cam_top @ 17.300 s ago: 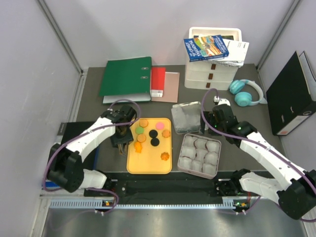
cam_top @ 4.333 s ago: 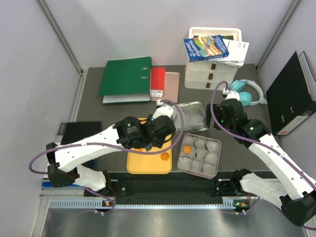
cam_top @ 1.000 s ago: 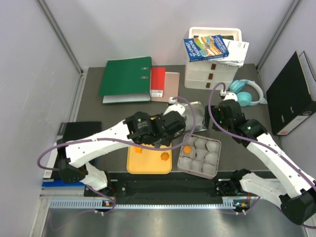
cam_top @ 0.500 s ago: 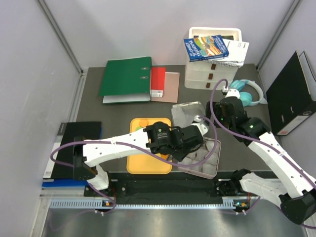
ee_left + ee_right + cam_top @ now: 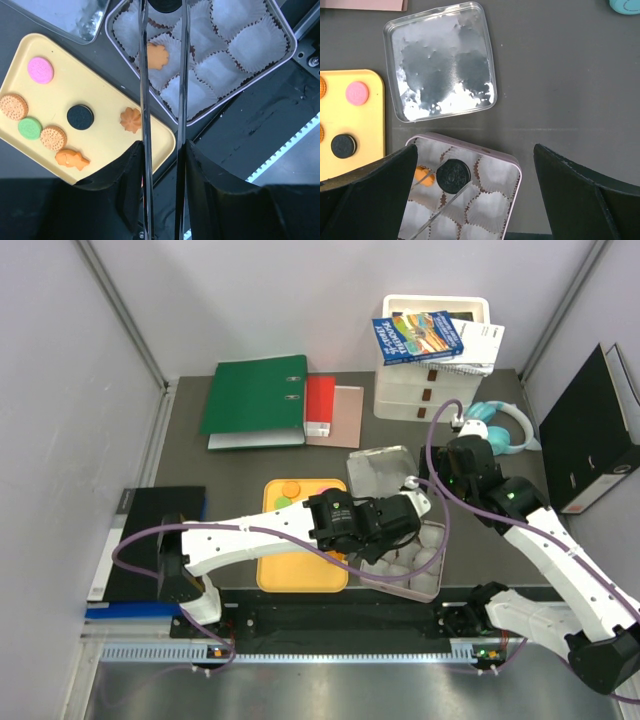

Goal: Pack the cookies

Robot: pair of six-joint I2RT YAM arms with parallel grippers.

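My left gripper [image 5: 162, 150] is shut on a pair of thin metal tongs [image 5: 145, 90]. The tong tips pinch a black cookie [image 5: 453, 176] just above a top-row paper cup of the pink-rimmed tin [image 5: 470, 150]. One orange cookie [image 5: 157, 56] lies in the neighbouring cup. Several cookies remain on the yellow tray [image 5: 100, 85]: pink [image 5: 40, 70], green [image 5: 29, 128], black [image 5: 80, 117] and orange ones [image 5: 130, 120]. My right gripper [image 5: 455, 465] hovers open and empty beyond the tin's far right corner.
The tin's silver lid [image 5: 440, 60] lies upside down behind the tin. Farther back are a green binder [image 5: 255, 395], a red book [image 5: 320, 405], white drawers [image 5: 430, 370] and teal headphones [image 5: 495, 428]. A black binder [image 5: 590, 430] stands at the right.
The left arm has swung right from the tray to over the tin, carrying the black cookie in the tongs. The right arm has risen, with little sideways movement.
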